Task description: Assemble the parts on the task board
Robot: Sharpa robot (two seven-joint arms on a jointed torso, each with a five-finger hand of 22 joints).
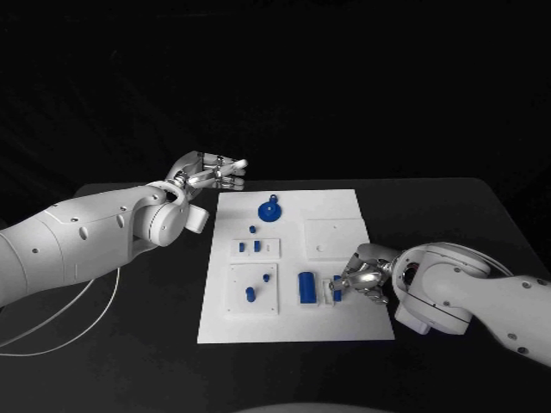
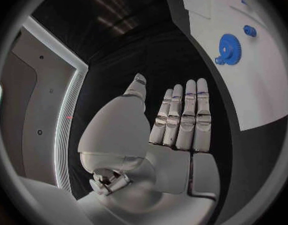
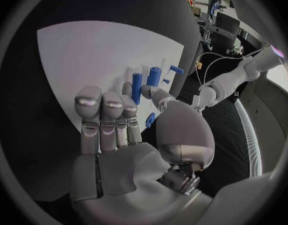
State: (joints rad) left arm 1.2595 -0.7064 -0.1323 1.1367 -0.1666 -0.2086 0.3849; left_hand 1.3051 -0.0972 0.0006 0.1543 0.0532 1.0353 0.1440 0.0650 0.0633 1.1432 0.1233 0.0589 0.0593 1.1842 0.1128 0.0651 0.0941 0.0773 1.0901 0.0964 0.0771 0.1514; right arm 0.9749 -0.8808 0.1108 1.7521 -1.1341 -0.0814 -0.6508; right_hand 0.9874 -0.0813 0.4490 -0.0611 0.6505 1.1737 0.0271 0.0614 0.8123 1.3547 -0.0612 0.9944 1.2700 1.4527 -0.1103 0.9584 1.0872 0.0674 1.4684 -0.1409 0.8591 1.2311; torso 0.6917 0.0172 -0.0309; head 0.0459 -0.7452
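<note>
Clearly small part (image 1: 337,293): short blue peg, near edge of task board (image 1: 337,215); likely light, stiff, slippery.
Right hand (image 1: 365,280): fingers curled beside it; pinch unclear.
Left hand (image 1: 208,174): off board, fingers straight, together, empty.
Hold: pinch its sides.

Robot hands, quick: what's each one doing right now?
Left robot hand: open, fingers straight, holding nothing.
Right robot hand: over the board by a blue part; holding cannot be told.
</note>
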